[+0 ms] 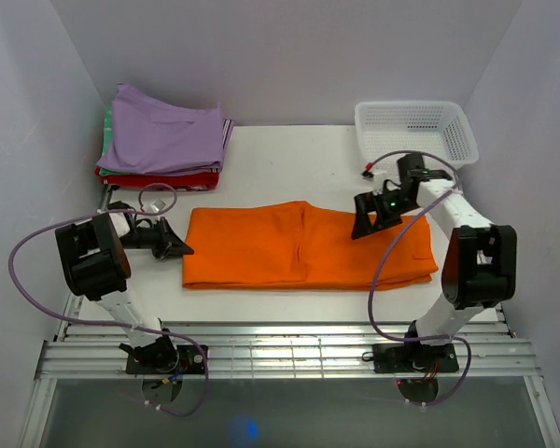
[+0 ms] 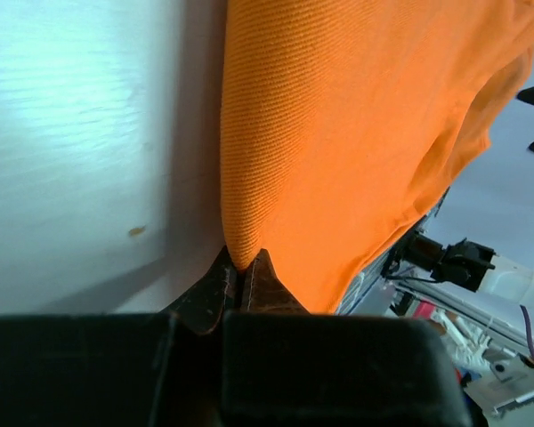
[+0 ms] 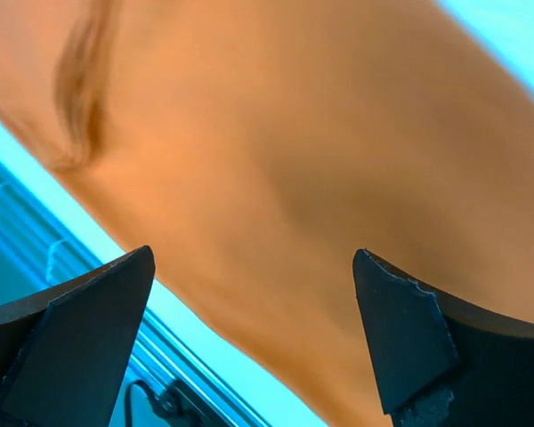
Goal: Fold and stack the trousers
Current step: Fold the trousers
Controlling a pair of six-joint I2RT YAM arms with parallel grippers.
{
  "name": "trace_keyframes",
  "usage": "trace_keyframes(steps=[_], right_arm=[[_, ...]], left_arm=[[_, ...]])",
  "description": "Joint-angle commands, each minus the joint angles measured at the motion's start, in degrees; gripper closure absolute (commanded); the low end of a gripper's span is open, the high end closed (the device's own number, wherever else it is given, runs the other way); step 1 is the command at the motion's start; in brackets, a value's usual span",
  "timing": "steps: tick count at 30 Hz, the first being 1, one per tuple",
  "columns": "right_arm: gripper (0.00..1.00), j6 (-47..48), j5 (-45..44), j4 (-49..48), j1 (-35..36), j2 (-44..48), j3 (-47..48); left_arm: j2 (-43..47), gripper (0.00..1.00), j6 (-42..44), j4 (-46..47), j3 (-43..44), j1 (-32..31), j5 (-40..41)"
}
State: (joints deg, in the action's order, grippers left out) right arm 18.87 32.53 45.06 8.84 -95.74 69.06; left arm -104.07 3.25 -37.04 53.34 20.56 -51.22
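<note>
The bright orange soft-cloth trousers point(image 1: 299, 247) lie folded into a long flat rectangle across the middle of the white table point(image 1: 289, 159), reaching most of the way from left to right. A seam or fold line runs from the far edge to the near edge at about their centre. The right end is slightly rumpled and rounded.

The left gripper point(image 1: 185, 250) sits low at the trousers' left edge, about halfway along it. In the left wrist view its dark fingers point(image 2: 221, 289) are pressed together, with the tip of the orange cloth pinched between them. From there the fabric rises away over the pale tabletop.

The right gripper point(image 1: 362, 227) is over the right part of the trousers, close to their far edge. In the right wrist view its two black fingertips point(image 3: 107, 294) are spread wide apart. Blurred orange cloth fills the space beyond them, and nothing lies between them. They are not touching the fabric.

At the far left of the table is a stack of folded garments. A lilac-purple one point(image 1: 163, 135) lies on top, a green edge point(image 1: 106, 131) shows below it, and a red one point(image 1: 159, 179) is at the bottom. A white plastic mesh basket point(image 1: 415, 126) stands at the far right corner, well apart from the trousers.
</note>
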Motion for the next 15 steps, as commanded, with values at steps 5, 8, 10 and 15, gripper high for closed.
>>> trace_keyframes(steps=[5, 8, 10, 15], right_arm=[[0.06, 13.02, -5.46, 11.54, -24.1, 7.15, 1.96], [0.06, 13.47, -4.07, 10.85, -27.9, 6.54, -0.75], [0.06, 12.42, -2.22, 9.79, -28.35, 5.31, -2.08], [0.1, 6.46, 11.66, 2.33, -27.74, 0.74, -7.26]], left_arm=[[8.35, 1.0, 10.97, -13.92, 14.76, 8.09, 6.12], [11.43, 1.0, 14.06, -19.38, 19.51, 8.01, 6.4], [13.27, 1.0, 14.16, -22.45, 22.23, 7.66, 5.0], [14.25, 1.0, 12.41, -28.26, 28.3, 4.42, 0.96]])
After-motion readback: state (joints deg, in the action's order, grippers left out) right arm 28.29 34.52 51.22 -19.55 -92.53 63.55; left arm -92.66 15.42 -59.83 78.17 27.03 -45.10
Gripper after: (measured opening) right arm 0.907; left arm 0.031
